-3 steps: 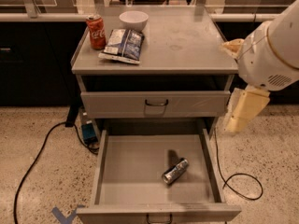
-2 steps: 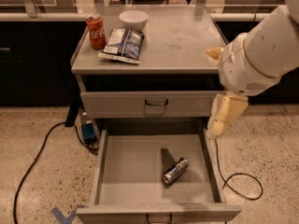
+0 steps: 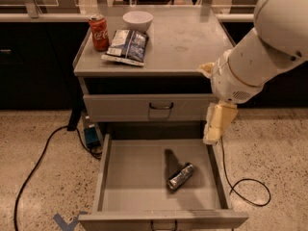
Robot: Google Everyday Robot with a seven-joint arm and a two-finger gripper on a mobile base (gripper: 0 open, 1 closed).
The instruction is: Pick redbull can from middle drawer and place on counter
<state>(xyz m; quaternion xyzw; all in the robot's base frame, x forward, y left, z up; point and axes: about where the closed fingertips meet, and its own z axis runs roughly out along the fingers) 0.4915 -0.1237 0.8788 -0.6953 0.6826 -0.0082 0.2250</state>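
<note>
One big thing in shot is the robot's white arm (image 3: 262,52), coming in from the upper right and bending down past the right front corner of the cabinet. Next is the counter (image 3: 192,37), the flat grey top of that cabinet; under it the middle drawer (image 3: 130,177) is pulled wide open toward the camera, and the drawer above it (image 3: 120,108) is shut.

The tool (image 3: 211,136) is the cream-coloured bit hanging off the arm, pointing down, just over the open drawer's right wall near the back corner. It's spread, not pressed together; it's well apart from the can.

Over on the left side of the counter there's a blue-and-white snack bag (image 3: 126,46) lying flat; a white bowl (image 3: 137,20) sits just behind it; a red Coca-Cola can (image 3: 99,32) stands upright just left of the bag.

The redbull can (image 3: 180,176) is in the middle drawer, lying on its side on the floor of it, angled diagonally, a bit right of centre; a black cable (image 3: 248,189) loops on the speckled floor to the right.
</note>
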